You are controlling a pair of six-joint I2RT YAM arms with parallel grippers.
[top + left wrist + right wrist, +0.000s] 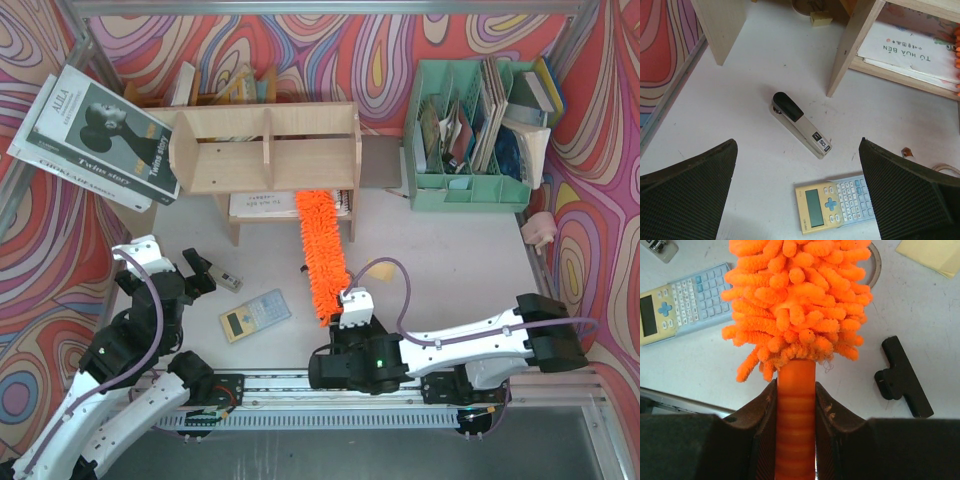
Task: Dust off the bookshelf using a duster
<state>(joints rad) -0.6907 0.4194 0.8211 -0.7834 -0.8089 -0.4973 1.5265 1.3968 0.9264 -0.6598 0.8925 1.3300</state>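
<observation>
Fingers (pixel 760 420) of the right gripper (pixel 350 303) clamp the duster (pixel 320 250) by its thin handle in front of the bookshelf (pixel 265 150). The shaggy head reaches the shelf's lower front edge at the right-hand compartment. The left gripper (pixel 197 272) hangs spread and empty before the bookshelf's left leg, above a stapler (pixel 800 125) and calculator (pixel 835 202).

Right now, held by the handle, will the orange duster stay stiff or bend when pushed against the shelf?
The duster's shaggy chenille strands look soft, so they will probably yield on contact. Its ribbed handle, clamped in the right gripper, likely resists slipping. It extends straight, suggesting a stiff core.
</observation>
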